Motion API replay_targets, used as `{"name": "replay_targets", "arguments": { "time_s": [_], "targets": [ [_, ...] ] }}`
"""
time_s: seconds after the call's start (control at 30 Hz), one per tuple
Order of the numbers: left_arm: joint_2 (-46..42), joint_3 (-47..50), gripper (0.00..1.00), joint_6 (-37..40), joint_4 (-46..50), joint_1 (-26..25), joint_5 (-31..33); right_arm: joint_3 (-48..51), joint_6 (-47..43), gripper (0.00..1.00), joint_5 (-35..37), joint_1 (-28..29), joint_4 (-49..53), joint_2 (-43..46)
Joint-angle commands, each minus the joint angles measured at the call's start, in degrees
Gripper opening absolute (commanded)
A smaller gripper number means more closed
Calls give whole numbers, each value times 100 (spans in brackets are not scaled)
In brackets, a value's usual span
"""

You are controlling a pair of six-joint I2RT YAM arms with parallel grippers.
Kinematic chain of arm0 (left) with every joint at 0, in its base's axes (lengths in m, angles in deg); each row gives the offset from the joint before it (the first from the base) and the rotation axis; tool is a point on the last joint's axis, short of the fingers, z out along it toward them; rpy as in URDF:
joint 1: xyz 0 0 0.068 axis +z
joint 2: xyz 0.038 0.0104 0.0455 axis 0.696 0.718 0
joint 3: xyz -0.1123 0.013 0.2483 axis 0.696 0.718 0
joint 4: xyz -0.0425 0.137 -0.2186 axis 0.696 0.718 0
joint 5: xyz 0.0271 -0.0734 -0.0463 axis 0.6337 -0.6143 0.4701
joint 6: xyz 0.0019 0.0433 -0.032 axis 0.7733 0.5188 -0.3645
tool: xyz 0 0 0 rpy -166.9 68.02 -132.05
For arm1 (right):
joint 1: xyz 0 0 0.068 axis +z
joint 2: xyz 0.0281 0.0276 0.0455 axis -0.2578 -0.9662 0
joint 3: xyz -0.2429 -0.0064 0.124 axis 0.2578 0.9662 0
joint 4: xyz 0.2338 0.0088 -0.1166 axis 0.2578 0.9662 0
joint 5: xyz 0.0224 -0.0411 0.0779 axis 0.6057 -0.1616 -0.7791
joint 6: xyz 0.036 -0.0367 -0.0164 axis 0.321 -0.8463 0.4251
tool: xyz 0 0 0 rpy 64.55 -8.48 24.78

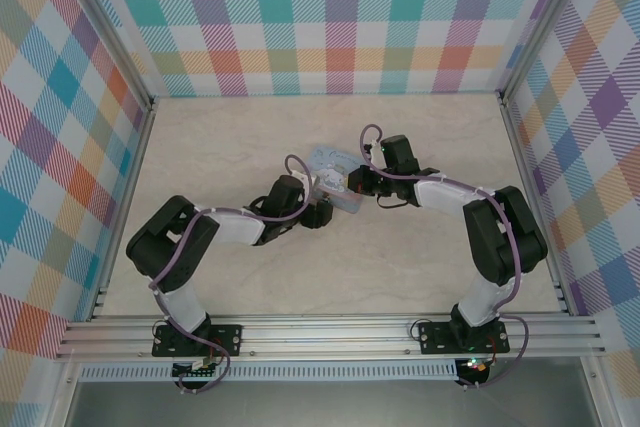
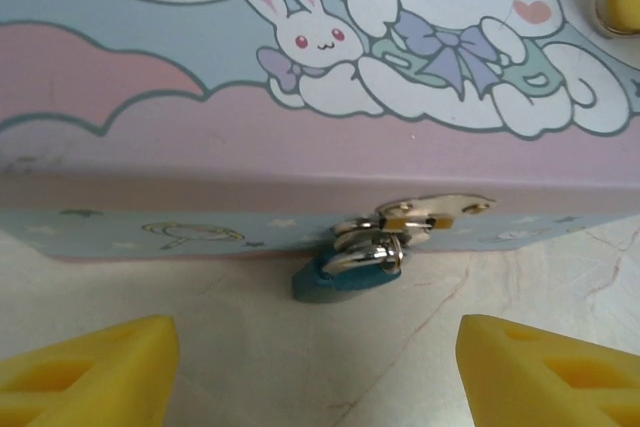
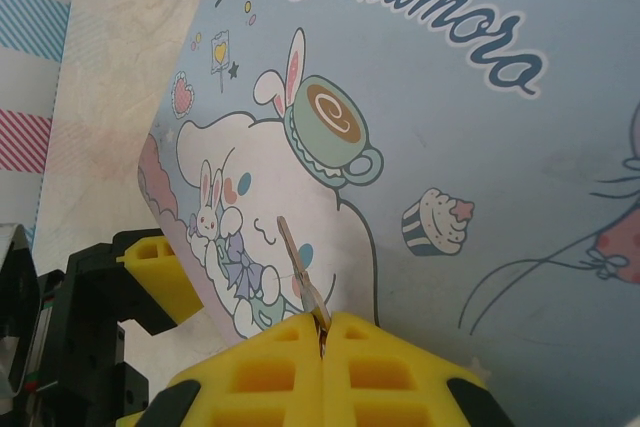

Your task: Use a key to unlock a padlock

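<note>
The small bluish padlock (image 2: 345, 279) hangs from the silver hasp (image 2: 432, 213) on the front wall of the pale blue cartoon tin (image 2: 300, 97), its body resting on the table. My left gripper (image 2: 320, 377) faces it from a short way off, open, with only bare table between its yellow fingers (image 2: 90, 367). My right gripper (image 3: 322, 332) hovers over the tin's lid (image 3: 450, 147), shut on the thin brownish key (image 3: 298, 265), whose blade sticks out past the fingertips. From above, both grippers, left (image 1: 322, 209) and right (image 1: 358, 183), flank the tin (image 1: 335, 172).
The marble-patterned table (image 1: 250, 137) is walled in by plaid panels (image 1: 330, 17) at the back and sides. A metal rail (image 1: 330, 332) runs along the near edge. One of the left gripper's yellow fingers (image 3: 160, 272) sits beside the tin's corner.
</note>
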Motion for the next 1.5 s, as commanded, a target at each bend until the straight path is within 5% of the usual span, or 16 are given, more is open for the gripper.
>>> {"name": "replay_targets", "arguments": {
  "time_s": [0.0, 0.83, 1.2, 1.47],
  "targets": [
    [163, -177, 73, 248, -271, -101, 255, -48, -6, 4, 121, 8, 297, -151],
    [555, -267, 70, 539, -593, -391, 608, -286, 67, 4, 273, 121, 540, -350],
    [753, -393, 59, 537, -557, -384, 796, -330, 107, 4, 273, 161, 552, -393],
    [725, -440, 41, 497, -563, -392, 753, -313, 69, 4, 291, 181, 562, -348]
  ]
}}
